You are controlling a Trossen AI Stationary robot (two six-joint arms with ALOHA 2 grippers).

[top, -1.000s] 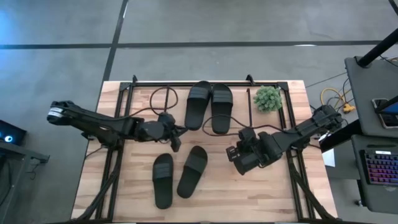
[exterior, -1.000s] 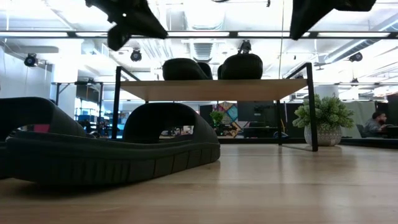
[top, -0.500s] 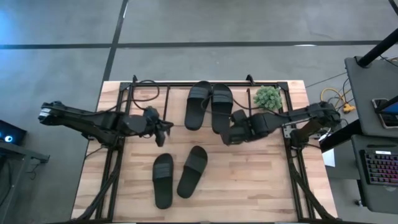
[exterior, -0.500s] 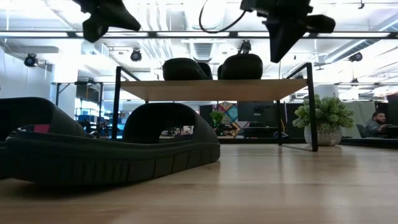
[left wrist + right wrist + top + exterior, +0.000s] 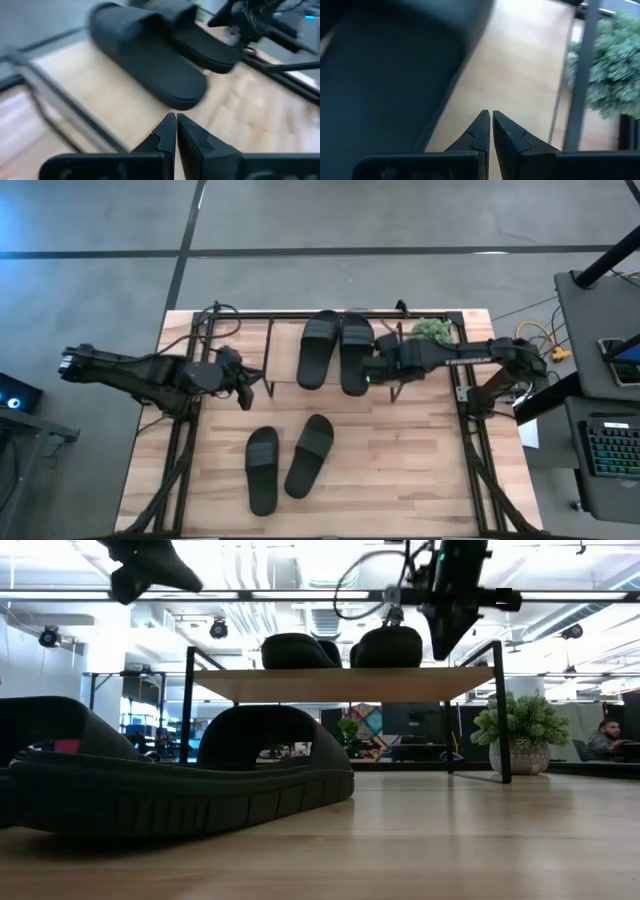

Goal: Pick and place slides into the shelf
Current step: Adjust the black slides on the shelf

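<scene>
Left gripper [image 5: 243,390] hangs over the counter [image 5: 400,480] left of the shelf [image 5: 260,355], fingers pressed together, holding nothing (left wrist view shows the tips touching, with the shelf slides ahead).

Two slides lie on the counter near its front edge, middle-left: one [image 5: 262,470] straight, the other [image 5: 309,454] angled, toe tipped toward the right. They sit close, nearly touching at the middle.

The other two slides are already on the shelf top, side by side at the counter's back edge: left one [image 5: 319,348], right one [image 5: 356,352].

Right gripper [image 5: 378,370] sits just beside the right shelf slide, at its right edge, fingers also closed and empty (right wrist view: tips meet over the light board, black slide filling the near side). Small potted plant [image 5: 432,330] stands at the back right, just behind the right arm.

Risks, as I judge them:
- Right gripper is tight against the shelf slide. Any sideways move could shove it into its neighbour or off the board.
- Plant is close to the right arm's forearm, so a swing back could knock it over.
- Counter pair is near-touching. Grabbing one could drag the other.
- Shelf top is half taken, so the remaining two need the free board on either side of the pair or the space under it. Wire legs and cables by the left gripper are in the path there.
</scene>
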